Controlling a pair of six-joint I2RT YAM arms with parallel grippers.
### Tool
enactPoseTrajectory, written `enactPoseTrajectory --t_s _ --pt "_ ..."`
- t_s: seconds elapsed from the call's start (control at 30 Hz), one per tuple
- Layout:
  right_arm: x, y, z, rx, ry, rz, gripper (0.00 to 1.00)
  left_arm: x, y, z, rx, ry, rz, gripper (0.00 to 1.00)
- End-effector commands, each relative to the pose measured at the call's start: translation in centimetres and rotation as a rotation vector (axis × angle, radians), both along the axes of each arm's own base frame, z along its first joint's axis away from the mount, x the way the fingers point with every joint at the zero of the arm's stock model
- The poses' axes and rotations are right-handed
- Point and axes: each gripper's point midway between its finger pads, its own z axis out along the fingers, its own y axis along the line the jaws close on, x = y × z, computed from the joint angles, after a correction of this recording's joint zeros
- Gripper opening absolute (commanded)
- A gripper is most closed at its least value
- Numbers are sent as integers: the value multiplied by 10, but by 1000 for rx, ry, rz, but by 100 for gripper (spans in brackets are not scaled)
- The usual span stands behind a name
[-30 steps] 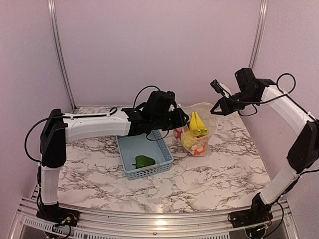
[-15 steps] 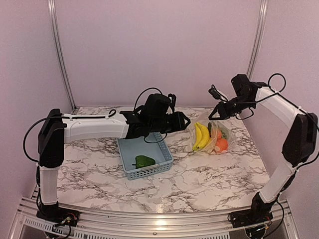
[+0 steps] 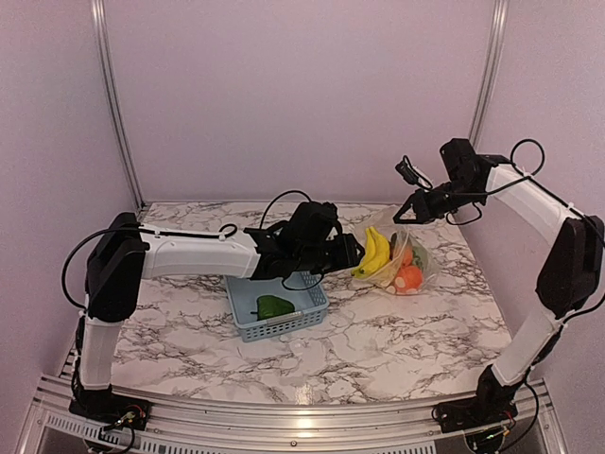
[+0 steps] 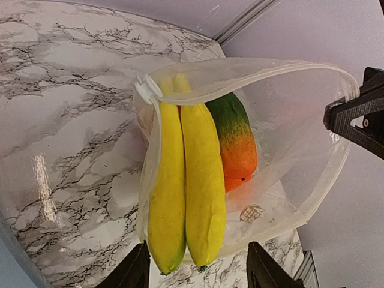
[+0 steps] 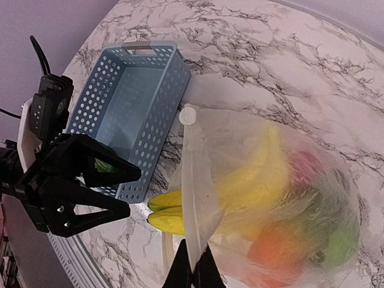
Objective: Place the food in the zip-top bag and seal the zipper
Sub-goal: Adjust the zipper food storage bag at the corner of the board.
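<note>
A blue mesh basket (perforated walls) sits on the marble table.

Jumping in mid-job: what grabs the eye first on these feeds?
A pair of yellow toy bananas pokes tip-first out of the clear zip-top plastic bag, which the right end effector pinches by its mouth edge toward the right of the marble table. The left end effector gapes open just before those tips. One green toy vegetable lies alone in the blue-grey mesh basket nearer the middle.

Overhead view, wrist close-ups sharing bag
</note>
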Motion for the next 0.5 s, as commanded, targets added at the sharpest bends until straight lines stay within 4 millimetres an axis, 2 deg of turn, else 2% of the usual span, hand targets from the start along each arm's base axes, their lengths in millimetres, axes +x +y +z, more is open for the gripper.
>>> enactPoseTrajectory --t_s 0.0,0.1,0.17,0.3,0.47 --pt "0 1 19 39 -51 2 0 20 1 -27 53 29 51 55" --pt "-2 2 19 44 -52 5 0 24 -5 -38 65 50 38 51" --pt "-2 2 19 44 -52 5 0 25 -4 -48 82 66 45 49" --pt "-3 2 18 45 -51 9 0 34 5 -65 104 76 81 39" --pt "-3 2 14 45 -43 12 0 45 3 -71 58 70 72 37"
